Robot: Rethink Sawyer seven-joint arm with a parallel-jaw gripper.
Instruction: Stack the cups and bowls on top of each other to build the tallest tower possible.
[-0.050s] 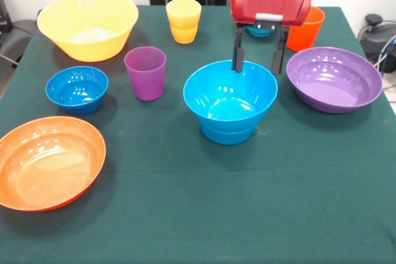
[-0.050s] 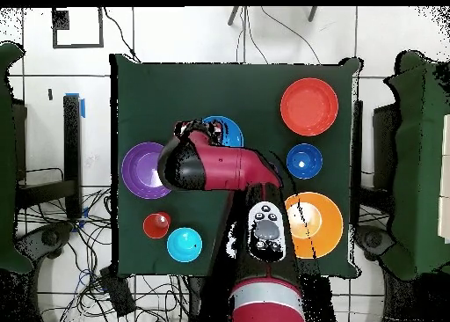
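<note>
Just above the mid-blue bowl (image 1: pixel 230 100), hung the tool (image 1: pixel 258 63) with its two black fingers spread wide, one at the far rim, the other beyond it, gripping nothing. Showed a single rim there, one bowl with nothing inside, at the table's (image 1: pixel 198 214) middle. Sat right of that the purple bowl (image 1: pixel 334 78), with the orange cup (image 1: pixel 307 29) behind it, partly hidden by the red wrist. Peeked out under the wrist a bit of the cyan bowl (image 1: pixel 260 31). Stood left of centre the purple cup (image 1: pixel 145 72), behind it the yellow cup (image 1: pixel 184 20). Lay along the left side the yellow bowl (image 1: pixel 88 26), dark blue bowl (image 1: pixel 77 89) and orange bowl (image 1: pixel 49 162), all well apart.
</note>
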